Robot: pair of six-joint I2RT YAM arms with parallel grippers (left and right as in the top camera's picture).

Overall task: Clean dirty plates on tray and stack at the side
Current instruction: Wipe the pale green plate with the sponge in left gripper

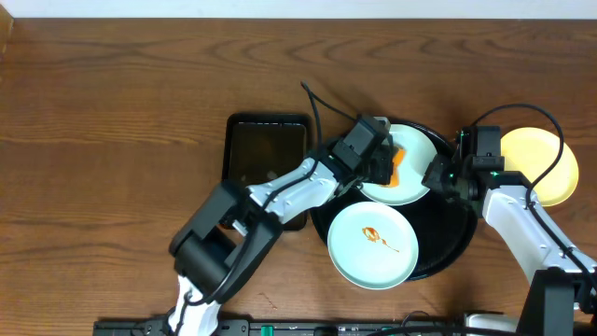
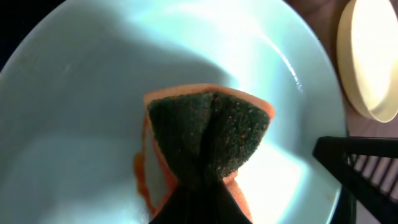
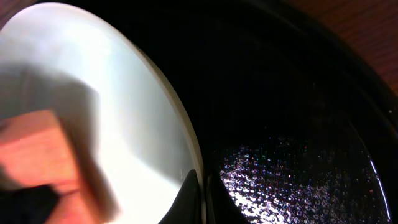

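l gripper point(image 2: 198, 204) pinches sponge point(image 2: 208, 134) on plate point(image 1: 417, 146) right of centre; r gripper point(image 3: 202, 196) clamps its rim. hard scrub may pull plate free, skidding across tray point(image 3: 298, 124).

The counter point(image 1: 112, 140) is dark reddish-brown wood with a bold, wavy grain running lengthwise from its left edge to its right edge. The surface is smooth, with a low sheen. Along the far edge lies a narrow pale beige strip point(image 1: 280, 7); whether it is wall or floor beyond the counter cannot be told. The light is soft and even, leaving only faint, blurred shadows on the wood. Each wrist view shows a small, out-of-focus patch of the same brown wood.
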